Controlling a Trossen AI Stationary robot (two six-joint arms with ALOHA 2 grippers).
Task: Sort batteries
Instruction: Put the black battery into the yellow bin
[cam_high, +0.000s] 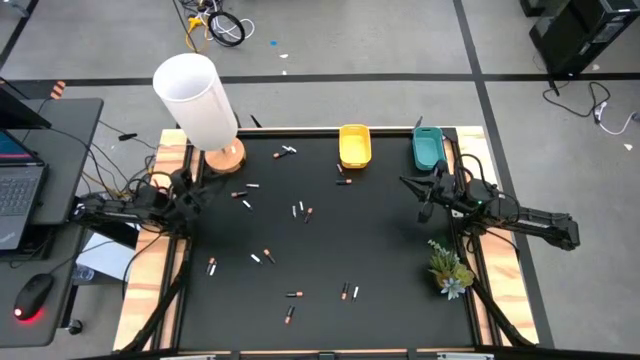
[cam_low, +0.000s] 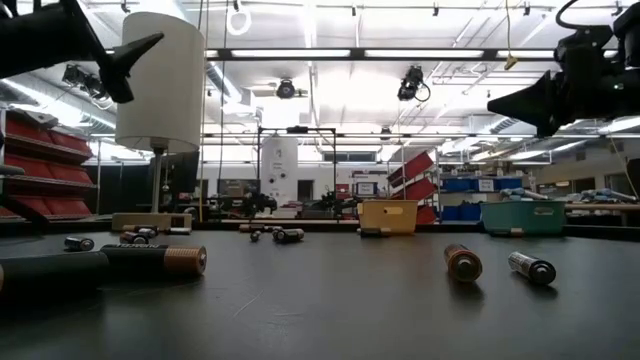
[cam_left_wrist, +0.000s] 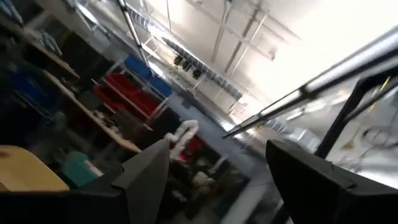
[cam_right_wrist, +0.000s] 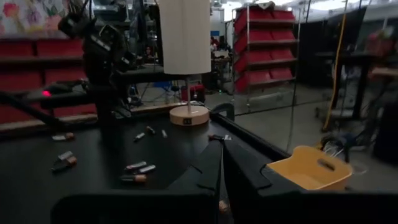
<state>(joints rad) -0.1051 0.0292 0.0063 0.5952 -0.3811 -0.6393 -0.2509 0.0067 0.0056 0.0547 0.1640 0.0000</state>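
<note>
Batteries (cam_high: 300, 210): too small from above to tell types or markings.
Nearest battery (cam_low: 100, 265): cut off by low view's left edge.
Left wrist view: blurred, table out of sight.
Yellow tray (cam_right_wrist: 309, 168): partly hidden behind right gripper (cam_right_wrist: 221, 163).
Left gripper (cam_high: 192, 196): finger gap unclear from above.

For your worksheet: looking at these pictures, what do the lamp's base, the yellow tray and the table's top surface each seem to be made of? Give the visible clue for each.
Lamp base: probably wood, a pale tan disc with a matte look.
Yellow tray: likely moulded plastic, with uniform bright colour, rounded rim and a cut-out handle slot seen from the right wrist.
Table top: a black matte sheet, material unclear, faintly reflective in the low view, edged by light wooden boards.
</note>
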